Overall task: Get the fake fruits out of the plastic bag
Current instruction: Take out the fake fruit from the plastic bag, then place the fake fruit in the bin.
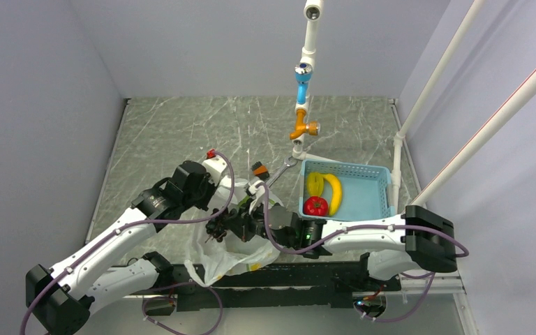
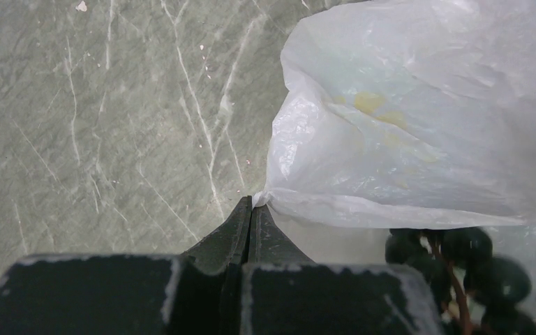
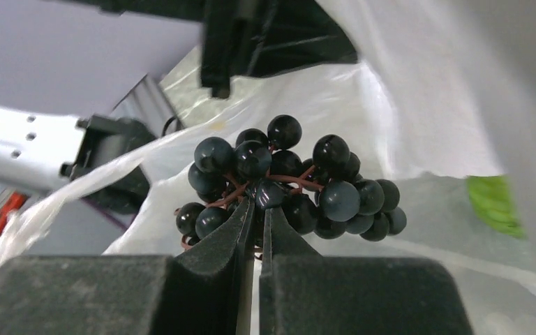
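The plastic bag (image 1: 229,257) lies crumpled at the near table edge between the arms. My left gripper (image 2: 251,204) is shut on the rim of the bag (image 2: 419,105) and holds it up; it shows in the top view (image 1: 256,197) too. My right gripper (image 3: 258,204) is shut on the stem of the dark purple grape bunch (image 3: 293,181), at the bag's mouth (image 1: 216,227). The grapes also show in the left wrist view (image 2: 460,262). A green bumpy fruit (image 3: 492,206) lies inside the bag. The banana (image 1: 334,192), yellow oval fruit (image 1: 314,183) and red fruit (image 1: 315,206) lie in the basket.
The light blue slotted basket (image 1: 366,202) stands right of the bag. A silver wrench (image 1: 279,172) lies just behind the grippers. A white pipe with blue and orange fittings (image 1: 302,105) rises at the back. White poles (image 1: 426,91) stand at the right.
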Controlling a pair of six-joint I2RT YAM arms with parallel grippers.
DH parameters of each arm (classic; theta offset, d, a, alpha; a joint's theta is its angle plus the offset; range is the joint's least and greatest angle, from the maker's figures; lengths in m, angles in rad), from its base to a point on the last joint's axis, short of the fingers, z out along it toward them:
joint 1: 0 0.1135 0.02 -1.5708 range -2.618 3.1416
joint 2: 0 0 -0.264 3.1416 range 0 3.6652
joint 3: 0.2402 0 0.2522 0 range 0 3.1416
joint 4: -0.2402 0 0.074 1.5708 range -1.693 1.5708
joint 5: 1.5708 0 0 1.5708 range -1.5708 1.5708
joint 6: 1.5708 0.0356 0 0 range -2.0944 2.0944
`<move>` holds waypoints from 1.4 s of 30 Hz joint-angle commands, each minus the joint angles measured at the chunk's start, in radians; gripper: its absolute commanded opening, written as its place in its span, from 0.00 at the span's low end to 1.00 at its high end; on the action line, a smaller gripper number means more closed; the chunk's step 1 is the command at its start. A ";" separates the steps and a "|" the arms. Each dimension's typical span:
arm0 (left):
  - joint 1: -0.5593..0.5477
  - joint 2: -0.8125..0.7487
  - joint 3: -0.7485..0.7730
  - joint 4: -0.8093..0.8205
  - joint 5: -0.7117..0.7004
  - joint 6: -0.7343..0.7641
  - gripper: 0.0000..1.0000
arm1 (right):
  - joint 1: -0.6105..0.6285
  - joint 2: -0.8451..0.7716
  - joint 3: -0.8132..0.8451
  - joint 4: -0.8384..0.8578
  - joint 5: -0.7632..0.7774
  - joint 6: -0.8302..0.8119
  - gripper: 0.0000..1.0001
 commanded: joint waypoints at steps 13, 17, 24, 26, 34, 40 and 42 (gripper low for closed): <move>-0.003 -0.115 0.037 -0.032 -0.494 -0.106 0.00 | 0.001 -0.277 0.094 -0.069 -0.140 -0.157 0.00; -0.003 -0.188 0.028 -0.031 -0.614 -0.141 0.00 | 0.001 -0.364 0.087 -0.202 -0.055 -0.171 0.00; -0.002 -0.323 -0.018 0.043 -0.709 -0.168 0.00 | 0.000 -0.571 -0.013 -0.345 0.132 -0.188 0.00; 0.000 -0.348 -0.037 0.080 -0.704 -0.162 0.00 | 0.000 -0.620 -0.026 -0.424 0.234 -0.173 0.00; 0.028 -0.355 -0.076 0.195 -0.407 -0.085 0.00 | -0.007 -0.750 -0.045 -0.876 0.803 0.168 0.00; 0.027 -0.279 -0.023 0.132 -0.235 -0.078 0.00 | -0.032 -0.799 -0.048 -1.119 0.959 0.376 0.00; 0.027 -0.278 -0.025 0.141 -0.175 -0.069 0.00 | -0.074 -0.786 -0.059 -1.103 0.930 0.344 0.00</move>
